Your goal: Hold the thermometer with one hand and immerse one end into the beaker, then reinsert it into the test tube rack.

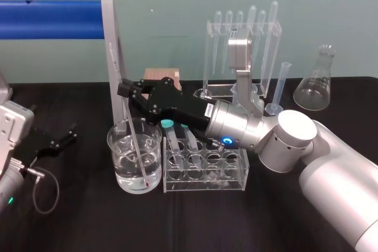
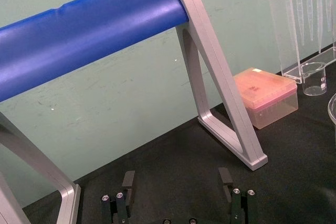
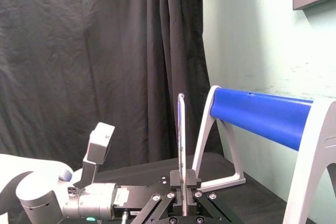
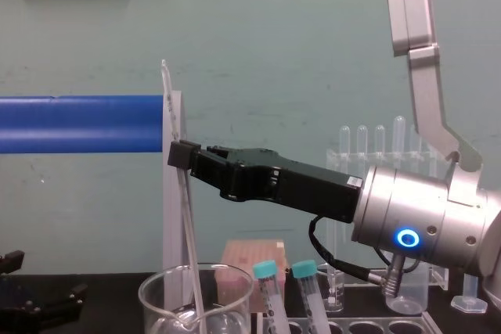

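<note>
Glass thermometer (image 1: 135,143), tip seemingly in clear beaker (image 1: 116,157)

We place: thermometer (image 3: 181,140) in beaker (image 1: 115,163) | beaker just left of test tube rack (image 1: 205,184) | pipette stand (image 1: 208,57) behind rack

In the chest view the bottom edge cuts off the beaker (image 4: 153,310) and the test tube rack (image 4: 368,326), and with them the thermometer (image 4: 189,232) tip. Its scale marks are too fine to read. In the head view the right gripper (image 1: 127,90) hides one tube's (image 1: 192,140) top.
</note>
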`<state>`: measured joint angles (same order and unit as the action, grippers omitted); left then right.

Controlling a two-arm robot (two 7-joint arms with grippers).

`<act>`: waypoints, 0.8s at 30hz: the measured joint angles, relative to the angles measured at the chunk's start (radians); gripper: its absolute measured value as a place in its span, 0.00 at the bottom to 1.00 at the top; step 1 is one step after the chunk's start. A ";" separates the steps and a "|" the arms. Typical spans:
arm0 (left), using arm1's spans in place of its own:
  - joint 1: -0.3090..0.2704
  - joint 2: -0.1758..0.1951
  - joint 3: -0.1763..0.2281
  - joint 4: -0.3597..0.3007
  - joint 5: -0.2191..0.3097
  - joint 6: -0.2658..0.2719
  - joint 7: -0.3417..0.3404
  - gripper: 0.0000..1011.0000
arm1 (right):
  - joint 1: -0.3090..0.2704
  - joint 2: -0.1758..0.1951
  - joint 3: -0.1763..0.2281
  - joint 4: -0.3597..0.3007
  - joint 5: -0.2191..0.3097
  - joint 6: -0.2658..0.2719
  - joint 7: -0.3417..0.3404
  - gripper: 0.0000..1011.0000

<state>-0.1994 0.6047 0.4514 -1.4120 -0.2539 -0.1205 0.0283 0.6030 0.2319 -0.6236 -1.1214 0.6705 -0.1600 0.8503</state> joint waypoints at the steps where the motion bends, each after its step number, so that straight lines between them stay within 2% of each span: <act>1: 0.000 0.000 0.000 0.000 0.000 0.000 0.000 1.00 | 0.000 0.000 0.000 0.000 0.000 0.000 0.000 0.05; 10: 0.000 0.000 0.000 0.000 0.000 0.000 0.000 1.00 | 0.018 0.000 0.018 -0.018 0.012 -0.006 0.001 0.05; 13: 0.000 0.000 0.000 0.000 0.000 0.000 0.000 1.00 | 0.026 0.006 0.034 -0.053 0.032 -0.003 0.005 0.05; 20: 0.000 0.000 0.000 0.000 0.000 0.000 0.000 1.00 | 0.041 0.041 0.089 -0.183 0.115 0.021 0.005 0.05; 21: 0.000 0.000 0.000 0.000 0.000 0.000 0.000 1.00 | 0.041 0.041 0.089 -0.183 0.115 0.021 0.005 0.05; 24: 0.000 0.000 0.000 0.000 0.000 0.000 0.000 1.00 | 0.043 0.068 0.120 -0.256 0.142 0.022 -0.017 0.05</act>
<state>-0.1995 0.6047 0.4514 -1.4120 -0.2539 -0.1205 0.0283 0.6455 0.2996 -0.5034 -1.3770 0.8126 -0.1383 0.8332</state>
